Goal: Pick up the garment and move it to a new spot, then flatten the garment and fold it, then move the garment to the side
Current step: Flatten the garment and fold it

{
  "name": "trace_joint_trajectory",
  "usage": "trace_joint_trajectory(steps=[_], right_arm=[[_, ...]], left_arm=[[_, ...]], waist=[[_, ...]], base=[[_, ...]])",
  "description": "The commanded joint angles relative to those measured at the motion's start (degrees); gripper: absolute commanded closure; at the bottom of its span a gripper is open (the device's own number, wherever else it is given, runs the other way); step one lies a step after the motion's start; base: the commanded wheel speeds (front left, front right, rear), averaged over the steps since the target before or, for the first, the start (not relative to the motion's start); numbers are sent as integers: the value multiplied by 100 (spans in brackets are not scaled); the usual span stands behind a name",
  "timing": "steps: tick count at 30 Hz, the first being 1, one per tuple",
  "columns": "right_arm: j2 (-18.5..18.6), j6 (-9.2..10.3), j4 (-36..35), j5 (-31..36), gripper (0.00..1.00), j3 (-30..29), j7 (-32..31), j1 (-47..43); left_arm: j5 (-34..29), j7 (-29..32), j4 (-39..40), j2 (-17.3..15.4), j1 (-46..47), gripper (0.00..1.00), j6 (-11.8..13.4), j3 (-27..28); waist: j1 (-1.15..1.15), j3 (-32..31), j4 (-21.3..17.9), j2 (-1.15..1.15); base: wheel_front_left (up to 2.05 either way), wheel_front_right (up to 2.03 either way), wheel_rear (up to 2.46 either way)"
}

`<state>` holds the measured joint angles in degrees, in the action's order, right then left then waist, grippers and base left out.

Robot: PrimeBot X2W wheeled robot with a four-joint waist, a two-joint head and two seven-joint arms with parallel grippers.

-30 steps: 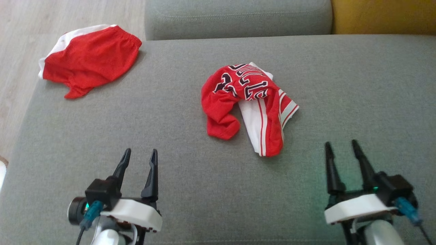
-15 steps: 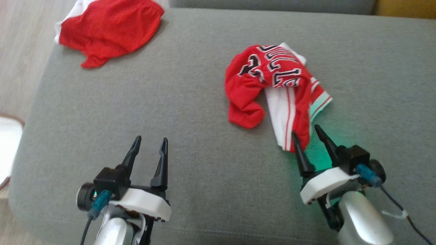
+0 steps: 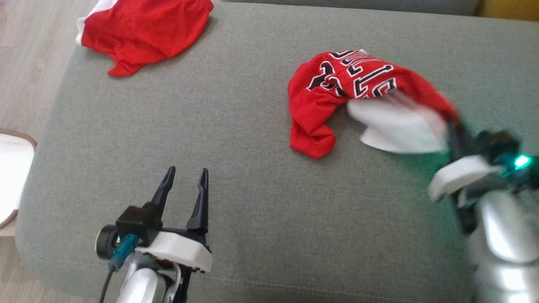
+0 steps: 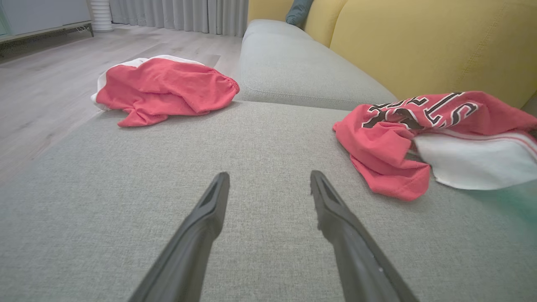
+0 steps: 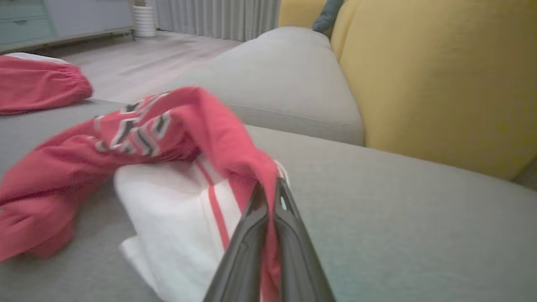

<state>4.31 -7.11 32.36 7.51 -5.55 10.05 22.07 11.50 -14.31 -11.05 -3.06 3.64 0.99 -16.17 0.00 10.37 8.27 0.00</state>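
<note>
The garment [image 3: 358,88] is a red jersey with black-and-white lettering and a white striped panel, crumpled on the grey sofa seat [image 3: 236,176]. My right gripper [image 3: 452,122] is shut on its right edge and holds that part raised; in the right wrist view the fingers [image 5: 251,226] pinch red fabric of the garment [image 5: 176,126], with the white panel hanging below. The left end of the garment [image 4: 390,147] still rests on the seat. My left gripper [image 3: 185,172] hovers open and apart from it, over bare seat at the lower left, fingers [image 4: 205,218] spread.
A second red and white garment [image 3: 143,29] lies at the seat's far left corner [image 4: 163,90]. A grey seat cushion [image 4: 293,71] and yellow backrest [image 5: 440,71] stand beyond. Wood floor [image 3: 29,54] runs along the left edge, with a white object [image 3: 12,168] there.
My right gripper went from open by the garment's near edge to shut on it, then lifted and pulled that part to the right. The head camera also shifted. The left gripper stayed put.
</note>
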Motion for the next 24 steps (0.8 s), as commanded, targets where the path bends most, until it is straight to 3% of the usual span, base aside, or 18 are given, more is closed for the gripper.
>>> trace_joint_trajectory(steps=[1,5,6,12,14,16,24], right_arm=[[257,-37,-237,87,100,-9,-154,468],[861,-37,-60,264,100,-160,-588,1059],[861,-37,-60,264,100,-160,-588,1059],[1679,-37,732,440,100,-327,-1019,1902],[1803,-37,1002,485,61,-393,-1010,2072],[1839,-37,1231,528,0,-470,-953,2203],[1557,-37,1445,641,0,-804,-112,2298]], left_arm=[[16,-69,231,15,91,0,12,138],[48,-69,329,17,223,0,10,32],[48,-69,329,17,223,0,10,32],[71,-69,420,17,441,0,45,-138],[73,-69,427,17,498,0,53,-162],[75,-69,424,18,544,0,58,-175],[34,-69,432,18,553,0,82,-89]], waist=[[0,63,-4,0],[0,324,73,0],[0,324,73,0],[0,811,272,0],[0,902,299,0],[0,942,306,0],[0,742,61,0]], base=[[0,0,0],[0,0,0],[0,0,0],[0,0,0],[0,0,0],[0,0,0],[0,0,0]])
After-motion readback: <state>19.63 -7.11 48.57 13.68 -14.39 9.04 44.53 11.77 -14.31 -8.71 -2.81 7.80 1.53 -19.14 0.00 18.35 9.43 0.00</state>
